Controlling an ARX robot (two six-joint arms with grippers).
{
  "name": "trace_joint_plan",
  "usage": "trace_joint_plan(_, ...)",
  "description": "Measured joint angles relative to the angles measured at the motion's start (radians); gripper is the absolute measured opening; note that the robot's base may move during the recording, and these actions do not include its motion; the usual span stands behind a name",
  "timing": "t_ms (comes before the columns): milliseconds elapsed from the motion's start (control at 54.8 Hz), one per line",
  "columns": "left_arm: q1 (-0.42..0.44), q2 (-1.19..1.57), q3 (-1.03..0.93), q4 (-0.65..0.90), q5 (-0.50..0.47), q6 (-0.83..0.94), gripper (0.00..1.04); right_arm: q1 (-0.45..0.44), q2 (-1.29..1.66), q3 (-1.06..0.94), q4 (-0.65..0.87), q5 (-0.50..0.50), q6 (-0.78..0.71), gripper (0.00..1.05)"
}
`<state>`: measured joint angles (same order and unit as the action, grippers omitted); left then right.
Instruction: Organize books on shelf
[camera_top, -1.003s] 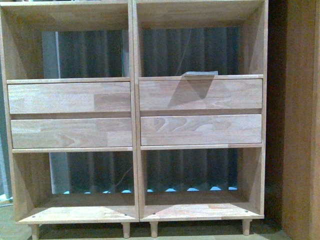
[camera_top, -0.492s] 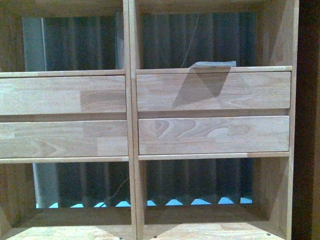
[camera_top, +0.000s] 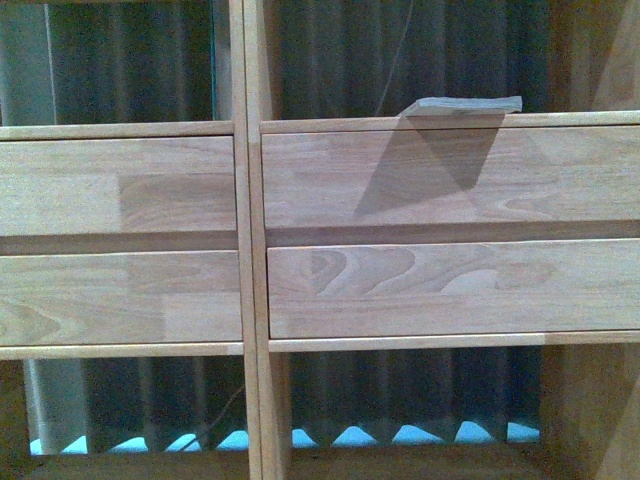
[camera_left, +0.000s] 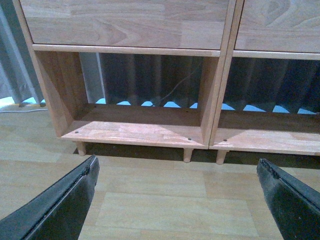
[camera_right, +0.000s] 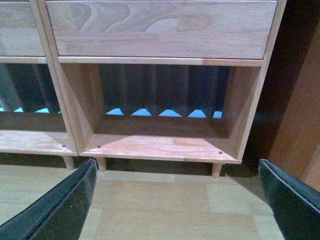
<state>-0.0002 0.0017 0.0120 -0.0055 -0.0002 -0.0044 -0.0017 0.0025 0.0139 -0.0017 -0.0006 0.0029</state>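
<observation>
One thin pale book (camera_top: 465, 104) flat on the light natural-wood shelf (camera_top: 130, 190), upper right bay, my left claw (camera_left: 175, 205) and right claw (camera_right: 175, 205) wide, empty, shelf closer than before.

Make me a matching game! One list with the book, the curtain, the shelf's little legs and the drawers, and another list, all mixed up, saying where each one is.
Things:
1. book
2. curtain
3. legs
4. drawers

Places:
A. standing on the wooden floor
B. behind the open-backed shelf
C. lying flat above the top right drawer
D. stacked in twos between the open compartments

Pairs: 1-C, 2-B, 3-A, 4-D
</observation>
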Motion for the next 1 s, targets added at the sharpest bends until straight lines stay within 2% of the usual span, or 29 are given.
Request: trace_joint_plan(1003,0.000,0.001,0.000,0.000,0.000,0.000,0.97,0.000,0.000,0.000,0.000,0.000,0.000,0.98)
